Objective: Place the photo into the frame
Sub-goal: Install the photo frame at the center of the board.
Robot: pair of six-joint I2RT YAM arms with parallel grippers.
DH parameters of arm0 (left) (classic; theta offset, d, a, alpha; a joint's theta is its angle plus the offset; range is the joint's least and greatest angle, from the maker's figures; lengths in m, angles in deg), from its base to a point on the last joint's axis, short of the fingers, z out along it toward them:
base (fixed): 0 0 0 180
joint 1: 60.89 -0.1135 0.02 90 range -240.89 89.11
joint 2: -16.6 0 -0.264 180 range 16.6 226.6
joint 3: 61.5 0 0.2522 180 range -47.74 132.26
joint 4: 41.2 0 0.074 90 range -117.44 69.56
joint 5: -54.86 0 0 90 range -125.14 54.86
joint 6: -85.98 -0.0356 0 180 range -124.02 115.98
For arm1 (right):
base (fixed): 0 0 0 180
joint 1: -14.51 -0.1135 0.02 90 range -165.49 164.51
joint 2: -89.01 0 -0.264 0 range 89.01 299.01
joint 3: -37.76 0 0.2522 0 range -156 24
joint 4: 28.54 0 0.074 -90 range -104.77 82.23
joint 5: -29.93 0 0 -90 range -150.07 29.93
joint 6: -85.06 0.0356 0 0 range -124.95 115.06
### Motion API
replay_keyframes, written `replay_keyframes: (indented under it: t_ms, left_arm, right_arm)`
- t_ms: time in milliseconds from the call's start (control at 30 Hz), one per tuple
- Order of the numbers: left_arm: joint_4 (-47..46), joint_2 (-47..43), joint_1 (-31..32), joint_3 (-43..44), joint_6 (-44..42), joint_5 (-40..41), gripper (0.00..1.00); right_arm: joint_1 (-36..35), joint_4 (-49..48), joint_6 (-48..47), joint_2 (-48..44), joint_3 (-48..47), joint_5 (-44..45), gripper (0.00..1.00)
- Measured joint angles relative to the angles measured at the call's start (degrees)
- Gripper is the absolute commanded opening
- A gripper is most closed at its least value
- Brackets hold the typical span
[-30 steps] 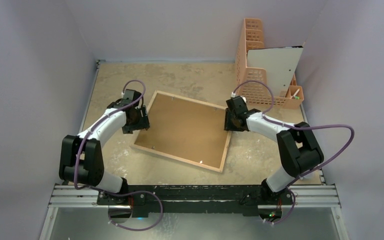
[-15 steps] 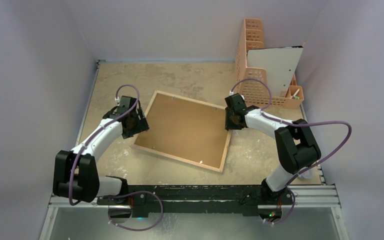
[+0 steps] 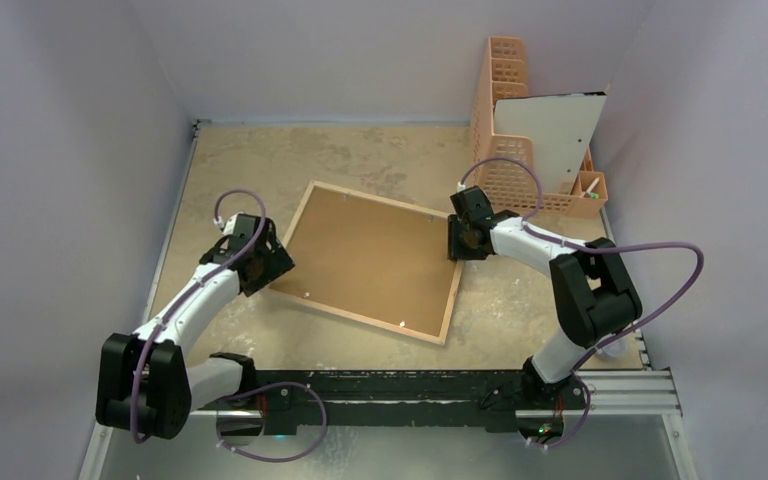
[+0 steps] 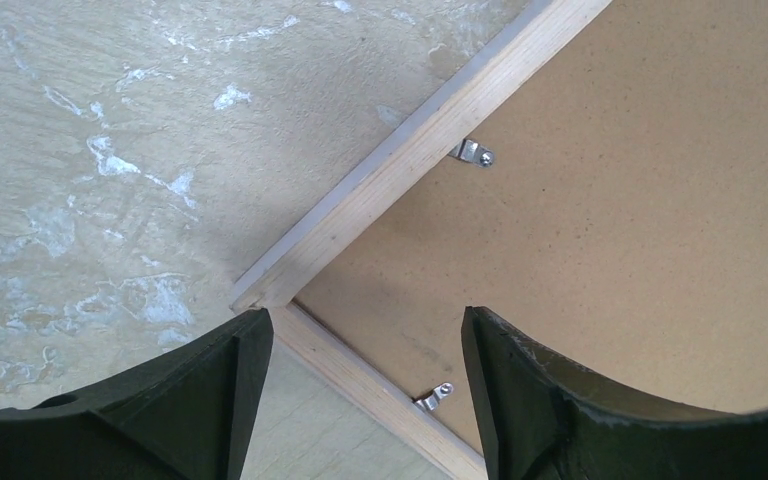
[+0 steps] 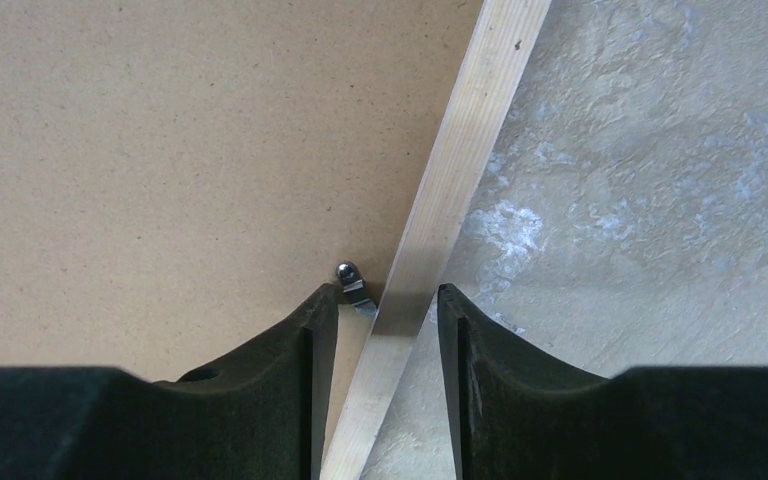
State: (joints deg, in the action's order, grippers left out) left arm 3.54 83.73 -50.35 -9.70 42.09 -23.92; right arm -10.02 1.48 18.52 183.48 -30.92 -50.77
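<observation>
The frame (image 3: 353, 317) lies face down in the middle of the table, its light wood rim up and the brown backing board (image 3: 370, 255) set inside it. My left gripper (image 3: 265, 262) is open and empty over the frame's near-left corner. In the left wrist view (image 4: 365, 320) the corner of the rim (image 4: 410, 150) lies by my left finger, and a metal clip (image 4: 435, 395) sits between the fingers. My right gripper (image 3: 457, 240) is open, with a finger on each side of the right rim (image 5: 470, 120), next to a clip (image 5: 350, 280). A large white sheet (image 3: 545, 135) leans in the basket.
A tall pink mesh basket (image 3: 505, 175) stands at the back right, with a small pink cup (image 3: 588, 190) beside it. Walls close in the table on the left, back and right. Another clip (image 4: 473, 152) holds the board on the left rim.
My left arm has swung down along the frame's left edge toward its near-left corner. My right gripper has shifted only slightly at the right rim. The frame has not moved.
</observation>
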Motion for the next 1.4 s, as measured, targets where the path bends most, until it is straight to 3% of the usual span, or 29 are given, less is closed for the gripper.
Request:
replay_keyframes:
  t_ms: [167, 300, 500, 867, 900, 1000, 1067, 1167, 1400]
  left_arm:
    - [-0.4, -0.7, 0.0, -1.4, 1.1, -0.1, 0.73]
    - [-0.6, -0.7, 0.0, -2.9, 1.3, -0.9, 0.72]
    - [-0.5, -0.7, 0.0, -4.1, 1.4, -1.1, 0.72]
    - [-1.0, -0.6, 0.0, -4.2, 1.3, -0.7, 0.72]
    - [-1.0, -0.5, 0.0, -4.2, 1.3, -0.7, 0.72]
    - [-1.0, -0.4, 0.0, -4.2, 1.3, -0.7, 0.72]
    - [-1.0, -0.4, 0.0, -4.2, 1.2, -0.7, 0.72]
    - [-1.1, -0.4, 0.0, -4.2, 1.2, -0.7, 0.72]
    - [-1.2, -0.3, 0.0, -4.2, 0.8, -1.0, 0.73]
  right_arm:
    - [0.0, 0.1, -0.5, 0.0, 0.0, -1.3, 0.40]
    - [0.3, 0.5, -1.2, 0.0, 0.0, -1.8, 0.27]
    - [0.5, 1.4, -1.9, 0.0, -0.3, -1.8, 0.16]
    - [0.0, 1.7, 0.6, -0.1, -0.4, 1.5, 0.10]
    - [0.0, 1.7, 1.1, -0.1, -0.3, 1.8, 0.12]
    - [-0.2, 1.1, 2.3, -0.7, 0.2, 2.7, 0.42]
    - [-0.2, 0.4, 3.2, -1.7, 0.9, 3.3, 0.54]
    - [-0.2, -0.1, 3.8, -4.6, 1.5, 3.1, 0.58]
    - [-0.2, -2.1, 3.3, -5.6, 1.5, -0.3, 0.57]
